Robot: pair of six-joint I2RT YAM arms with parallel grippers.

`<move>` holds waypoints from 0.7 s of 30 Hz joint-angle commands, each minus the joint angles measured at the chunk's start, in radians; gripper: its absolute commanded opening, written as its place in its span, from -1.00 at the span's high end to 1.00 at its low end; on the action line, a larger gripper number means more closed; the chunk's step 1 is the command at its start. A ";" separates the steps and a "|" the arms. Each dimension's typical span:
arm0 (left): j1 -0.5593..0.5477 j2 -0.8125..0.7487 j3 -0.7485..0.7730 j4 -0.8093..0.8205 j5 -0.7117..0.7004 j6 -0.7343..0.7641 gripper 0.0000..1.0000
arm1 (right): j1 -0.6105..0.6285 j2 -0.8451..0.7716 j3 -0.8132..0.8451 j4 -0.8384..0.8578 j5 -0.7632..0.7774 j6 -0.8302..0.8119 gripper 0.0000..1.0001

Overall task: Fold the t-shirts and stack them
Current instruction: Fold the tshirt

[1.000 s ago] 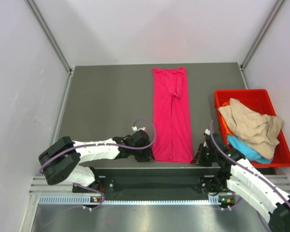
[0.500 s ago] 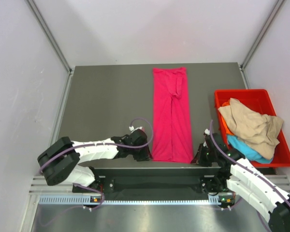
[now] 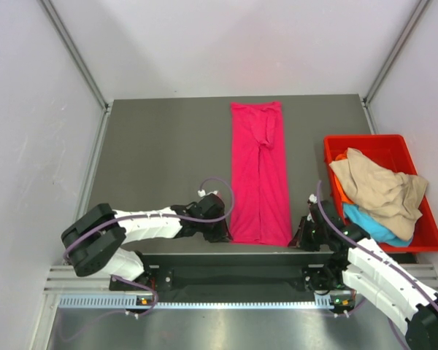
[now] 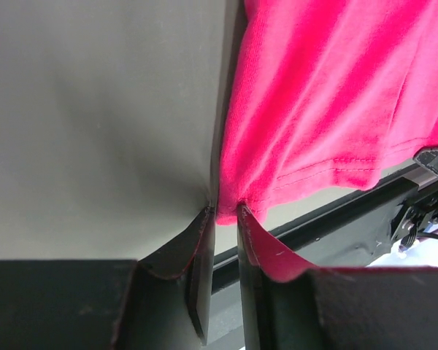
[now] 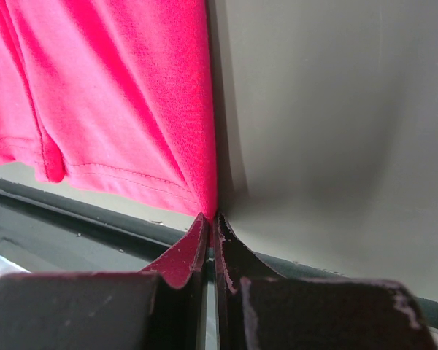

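Note:
The magenta-pink t-shirt (image 3: 260, 171) lies folded into a long strip down the middle of the table, with its hem at the near edge. My left gripper (image 3: 223, 232) is at the near left corner of the strip. In the left wrist view (image 4: 225, 216) its fingers stand close together with the shirt's corner (image 4: 230, 208) pinched between the tips. My right gripper (image 3: 299, 237) is at the near right corner. In the right wrist view (image 5: 211, 219) it is shut on that corner of the shirt (image 5: 201, 200). Tan-beige (image 3: 379, 186), turquoise-blue (image 3: 369, 219) and orange (image 3: 339, 191) shirts lie in the bin.
A red plastic bin (image 3: 422, 219) stands at the right edge of the table and holds the other shirts. The grey table (image 3: 160, 160) ends in a dark rail just below both grippers. White walls close in on the left, the right and the back.
My left gripper has moved slightly right, onto the shirt's near left corner. The right arm and the shirt have not moved.

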 commanded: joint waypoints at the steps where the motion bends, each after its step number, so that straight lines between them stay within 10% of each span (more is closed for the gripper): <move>1: 0.000 0.042 0.007 -0.032 -0.038 0.030 0.51 | 0.012 0.005 0.048 -0.016 0.012 -0.010 1.00; 7: -0.001 0.077 0.006 -0.038 -0.023 0.031 1.00 | 0.014 -0.006 0.050 -0.028 0.014 -0.009 1.00; 21: -0.063 -0.067 0.059 -0.184 -0.087 -0.009 1.00 | 0.012 -0.064 0.110 -0.132 0.037 -0.004 1.00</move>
